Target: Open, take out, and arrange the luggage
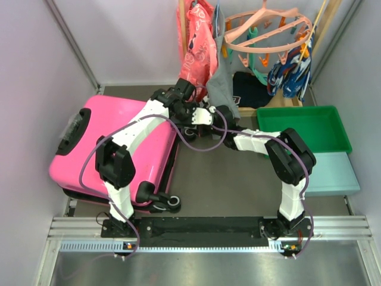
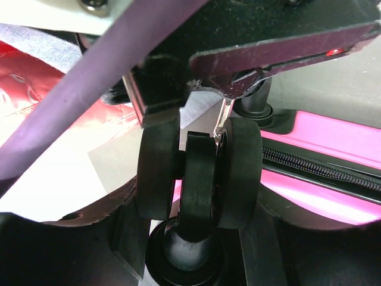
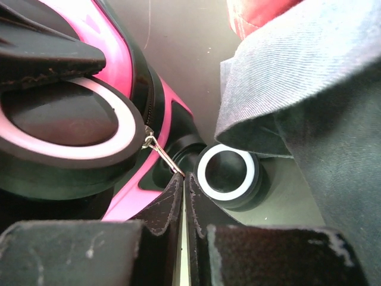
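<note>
**Zipper approach.** The luggage [image 1: 113, 149] lay flat at 9 o'clock on the tabletop [image 1: 238, 185], its long axis roughly 9 to 3 and its wheels toward 3. I had both arms reaching to its far wheel corner. The right end effector [image 3: 183, 182], pressed together, pinched the zipper pull [image 3: 159, 152]. The left end effector [image 1: 178, 95] stood spread about a wheel [image 2: 199, 179].

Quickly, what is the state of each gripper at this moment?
Left gripper: jaws apart around a wheel of the luggage; whether it grips cannot be told.
Right gripper: closed on the zipper pull of the luggage.
</note>
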Robot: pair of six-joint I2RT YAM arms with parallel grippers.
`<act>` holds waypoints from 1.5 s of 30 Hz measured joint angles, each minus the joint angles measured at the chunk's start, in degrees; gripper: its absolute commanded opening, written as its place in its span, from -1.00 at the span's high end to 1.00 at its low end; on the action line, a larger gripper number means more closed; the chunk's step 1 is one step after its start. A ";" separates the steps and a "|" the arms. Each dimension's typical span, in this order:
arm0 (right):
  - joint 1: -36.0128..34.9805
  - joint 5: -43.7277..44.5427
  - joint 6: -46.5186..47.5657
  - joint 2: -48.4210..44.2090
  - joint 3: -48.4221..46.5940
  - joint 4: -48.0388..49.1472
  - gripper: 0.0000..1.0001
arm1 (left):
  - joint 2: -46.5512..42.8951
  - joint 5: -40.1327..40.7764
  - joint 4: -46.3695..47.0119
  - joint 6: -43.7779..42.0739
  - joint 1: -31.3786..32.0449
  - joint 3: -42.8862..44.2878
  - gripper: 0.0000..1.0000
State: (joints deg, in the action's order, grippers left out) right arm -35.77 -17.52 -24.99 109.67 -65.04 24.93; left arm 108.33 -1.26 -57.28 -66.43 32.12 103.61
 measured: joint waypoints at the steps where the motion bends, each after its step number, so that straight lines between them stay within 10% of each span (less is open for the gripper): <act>1: 0.00 -0.04 0.15 0.00 0.00 0.00 1.00 | -0.20 -0.39 -0.07 -0.09 -0.07 -0.02 1.00; 23: 0.33 -8.92 5.79 0.44 1.44 4.72 1.00 | -13.25 -9.81 5.90 -7.32 0.50 -12.31 1.00; 45: 3.08 -21.90 6.45 10.03 -8.94 3.15 0.18 | -13.25 -7.45 5.75 -7.30 0.31 -11.89 1.00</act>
State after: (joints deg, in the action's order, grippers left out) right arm -32.69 -39.42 -18.55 119.70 -73.97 28.08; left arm 95.09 -8.71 -51.53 -73.73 32.42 91.72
